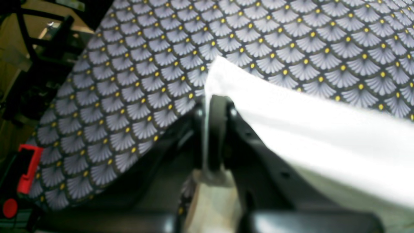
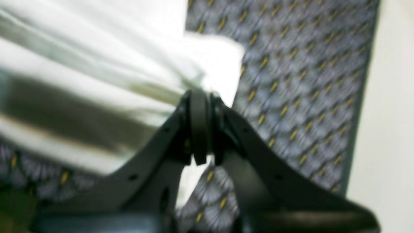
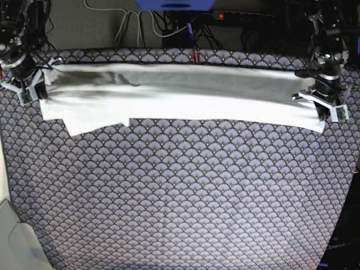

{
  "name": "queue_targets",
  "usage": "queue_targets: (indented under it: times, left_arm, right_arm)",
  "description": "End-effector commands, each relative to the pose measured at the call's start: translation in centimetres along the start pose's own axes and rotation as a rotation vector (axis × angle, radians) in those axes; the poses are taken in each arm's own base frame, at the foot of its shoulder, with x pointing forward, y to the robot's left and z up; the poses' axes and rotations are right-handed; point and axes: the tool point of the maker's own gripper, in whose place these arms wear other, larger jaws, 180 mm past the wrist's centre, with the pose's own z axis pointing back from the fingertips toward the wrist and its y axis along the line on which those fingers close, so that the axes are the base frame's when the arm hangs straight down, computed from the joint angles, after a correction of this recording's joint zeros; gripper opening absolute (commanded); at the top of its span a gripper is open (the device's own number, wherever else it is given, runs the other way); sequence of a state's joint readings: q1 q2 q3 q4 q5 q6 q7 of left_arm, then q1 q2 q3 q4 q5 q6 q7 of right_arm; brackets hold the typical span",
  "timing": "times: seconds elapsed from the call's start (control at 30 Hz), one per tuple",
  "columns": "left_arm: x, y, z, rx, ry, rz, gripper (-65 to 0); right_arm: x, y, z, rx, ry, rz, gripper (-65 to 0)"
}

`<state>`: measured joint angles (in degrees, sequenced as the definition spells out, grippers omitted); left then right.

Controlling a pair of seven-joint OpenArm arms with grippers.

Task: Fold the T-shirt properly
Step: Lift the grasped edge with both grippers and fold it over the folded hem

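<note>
The T-shirt (image 3: 180, 93) stretches across the frame's top (plain white side up) — both sets of fingers, left (image 3: 328, 107) and right (image 3: 35, 90), pinch its 2 ends.

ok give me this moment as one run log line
left gripper: shut on T-shirt | right gripper: shut on T-shirt | shirt: stretched between arms, far side of patterned tablecloth

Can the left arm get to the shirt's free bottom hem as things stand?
Probably not right now. The left gripper is shut on one end of the T-shirt, holding it stretched against the right gripper. The open patterned cloth leaves the path free, but only after letting go.
</note>
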<state>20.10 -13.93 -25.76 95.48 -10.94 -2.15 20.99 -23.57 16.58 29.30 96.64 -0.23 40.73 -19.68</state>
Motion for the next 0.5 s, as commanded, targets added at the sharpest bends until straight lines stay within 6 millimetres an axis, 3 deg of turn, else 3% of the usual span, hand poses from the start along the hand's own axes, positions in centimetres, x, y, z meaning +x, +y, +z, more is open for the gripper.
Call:
queue_targets:
  times: [0.0, 0.27, 0.47]
  left_arm:
    - [1.1, 1.1, 0.1, 0.032, -0.039, -0.017, -64.5]
    - [-0.3, 1.1, 0.2, 0.031, -0.003, -0.021, -63.5]
    - [-1.7, 2.4, -1.3, 0.052, 0.043, -0.017, -48.1]
  right_arm:
    - [1.4, -0.7, 0.0, -0.016, -0.041, 0.023, -65.0]
    - [0.4, 0.8, -0.1, 0.018, -0.018, 0.005, -65.0]
    - [0.0, 1.0, 0.0, 0.022, -0.008, 0.003, -65.0]
